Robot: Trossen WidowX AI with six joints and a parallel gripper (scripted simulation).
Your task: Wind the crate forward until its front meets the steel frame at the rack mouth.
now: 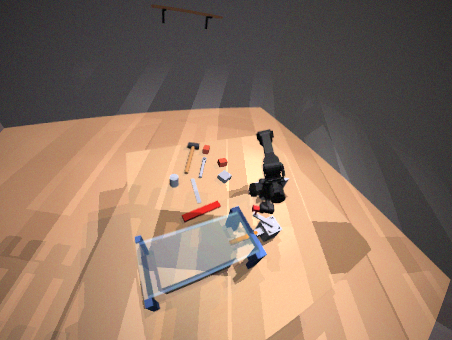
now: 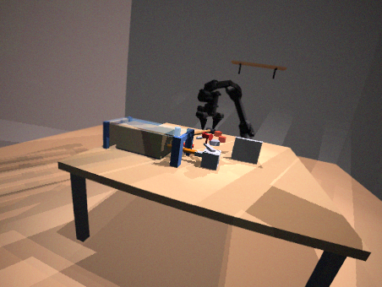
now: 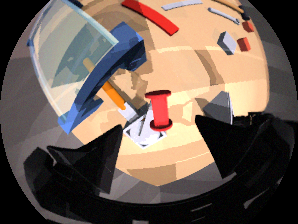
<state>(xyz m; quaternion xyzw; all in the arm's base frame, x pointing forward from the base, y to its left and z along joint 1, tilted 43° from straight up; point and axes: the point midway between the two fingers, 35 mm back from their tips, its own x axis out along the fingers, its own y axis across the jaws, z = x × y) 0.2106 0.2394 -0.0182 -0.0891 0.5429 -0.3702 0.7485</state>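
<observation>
The winch is a small grey block at the mouth of the cubby. The red winch handle stands on top of it. An orange strap runs from the winch into the cubby. The crate lies flat under the clear panel, behind the blue frame. My gripper is open and empty. It hangs just above the handle, with one finger on each side and touching nothing.
Tools lie behind the cubby: a red bar, a hammer, two grey bars, a grey cylinder, red blocks and a grey block. A grey panel stands near the winch. A shelf hangs on the wall.
</observation>
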